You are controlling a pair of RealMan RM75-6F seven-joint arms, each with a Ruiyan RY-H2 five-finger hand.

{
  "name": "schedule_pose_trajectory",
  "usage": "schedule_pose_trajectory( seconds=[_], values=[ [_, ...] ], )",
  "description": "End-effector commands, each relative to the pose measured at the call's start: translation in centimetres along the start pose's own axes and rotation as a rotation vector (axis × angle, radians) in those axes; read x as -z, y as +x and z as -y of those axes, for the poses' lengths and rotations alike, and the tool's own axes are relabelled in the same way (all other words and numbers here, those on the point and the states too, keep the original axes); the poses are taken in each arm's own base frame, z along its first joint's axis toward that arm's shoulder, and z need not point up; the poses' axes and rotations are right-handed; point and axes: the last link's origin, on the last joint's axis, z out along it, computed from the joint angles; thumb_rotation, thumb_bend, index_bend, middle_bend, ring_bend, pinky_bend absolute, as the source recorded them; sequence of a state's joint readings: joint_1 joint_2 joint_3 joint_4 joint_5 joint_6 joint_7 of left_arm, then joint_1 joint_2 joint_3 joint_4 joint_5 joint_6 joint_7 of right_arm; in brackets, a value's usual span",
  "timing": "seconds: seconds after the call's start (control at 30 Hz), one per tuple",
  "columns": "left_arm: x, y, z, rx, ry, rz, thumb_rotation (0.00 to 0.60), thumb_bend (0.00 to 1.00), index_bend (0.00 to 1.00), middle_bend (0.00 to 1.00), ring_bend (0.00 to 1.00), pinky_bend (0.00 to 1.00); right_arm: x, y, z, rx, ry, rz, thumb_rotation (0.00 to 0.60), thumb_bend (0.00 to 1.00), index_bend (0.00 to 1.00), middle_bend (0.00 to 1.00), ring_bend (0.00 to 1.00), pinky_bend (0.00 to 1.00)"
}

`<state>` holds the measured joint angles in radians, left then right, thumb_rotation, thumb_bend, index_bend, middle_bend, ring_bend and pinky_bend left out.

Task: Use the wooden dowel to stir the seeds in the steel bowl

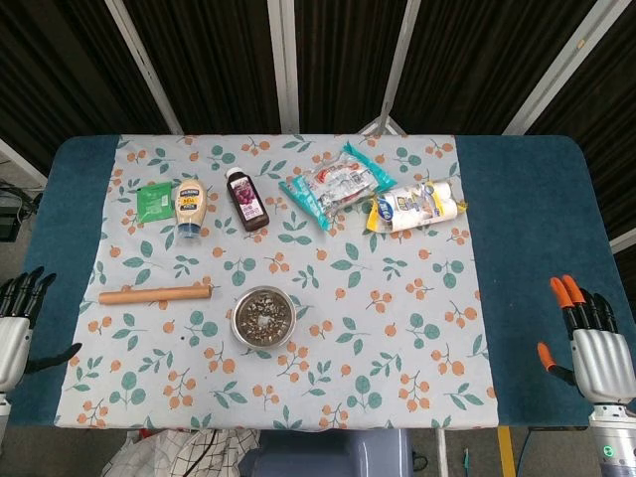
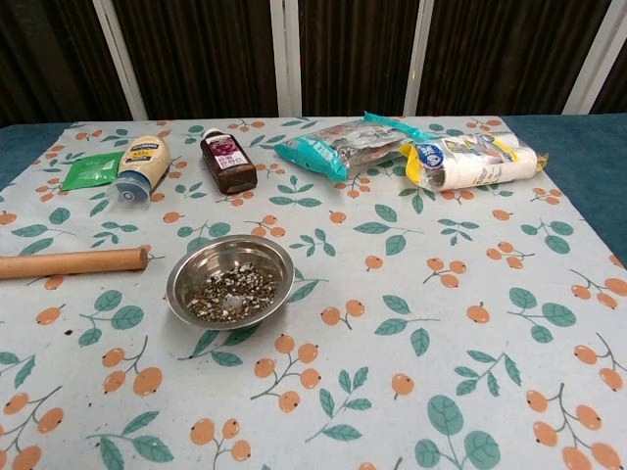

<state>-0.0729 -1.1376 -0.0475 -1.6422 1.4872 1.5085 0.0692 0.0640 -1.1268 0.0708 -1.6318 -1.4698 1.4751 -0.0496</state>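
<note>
From the head view, the wooden dowel [image 1: 155,294] lies flat just left of the steel bowl [image 1: 264,317] of seeds [image 1: 264,315] — well apart from both the left hand [image 1: 17,323] and right hand [image 1: 594,343], fingers spread, holding nothing.

From the chest view, dowel [image 2: 72,262] and bowl [image 2: 230,282] lie side by side — neither hand shows.

Wooden dowel [image 1: 155,294] lying flat, just left of seed-filled steel bowl [image 1: 264,317]

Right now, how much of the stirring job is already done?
Nothing looks done yet. The wooden stick lies flat on the tablecloth, left of the steel bowl and apart from it. The seeds sit in the bowl. Both the left hand and the right hand hold nothing. Picking up the stick and stirring remain.
</note>
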Motion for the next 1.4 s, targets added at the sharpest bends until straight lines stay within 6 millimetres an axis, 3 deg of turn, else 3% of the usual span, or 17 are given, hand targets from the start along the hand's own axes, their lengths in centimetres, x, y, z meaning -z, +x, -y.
schedule_pose_trajectory(
  seconds=[0.03,0.73,1.0,1.1,1.3,1.4],
  values=[
    [0.0,0.0,0.0,0.001,0.001,0.001,0.6,0.0,0.0,0.0,0.0,0.0,0.0,0.0,0.0,-0.001,-0.002,0.001,0.6,0.37,0.0,0.0,0.0,0.0],
    [-0.2,-0.5,0.0,-0.018,0.015,0.042,0.6,0.0,0.0,0.0,0.0,0.0,-0.1,0.0,0.1,0.003,0.006,-0.016,0.6,0.37,0.0,0.0,0.0,0.0],
    [-3.5,-0.9,-1.8,-0.064,0.0,0.054,0.6,0.01,0.0,0.0,0.0,0.0,-0.1,0.2,-0.1,-0.006,-0.005,-0.022,0.6,0.37,0.0,0.0,0.0,0.0],
    [-5.2,-1.1,-2.8,-0.112,-0.006,0.052,0.6,0.03,0.06,0.04,0.0,0.0,-0.1,0.1,-0.1,-0.003,-0.004,-0.016,0.6,0.37,0.0,0.0,0.0,0.0],
    [-8.1,-2.7,-5.1,-0.123,0.018,0.133,0.6,0.09,0.27,0.25,0.01,0.0,-0.1,0.1,-0.2,-0.009,-0.01,-0.011,0.6,0.37,0.0,0.0,0.0,0.0],
    [-9.2,-3.7,-6.1,-0.118,0.039,0.179,0.6,0.15,0.35,0.3,0.02,0.0,0.0,0.2,-0.3,-0.015,-0.013,-0.011,0.6,0.37,0.0,0.0,0.0,0.0]
  ],
)
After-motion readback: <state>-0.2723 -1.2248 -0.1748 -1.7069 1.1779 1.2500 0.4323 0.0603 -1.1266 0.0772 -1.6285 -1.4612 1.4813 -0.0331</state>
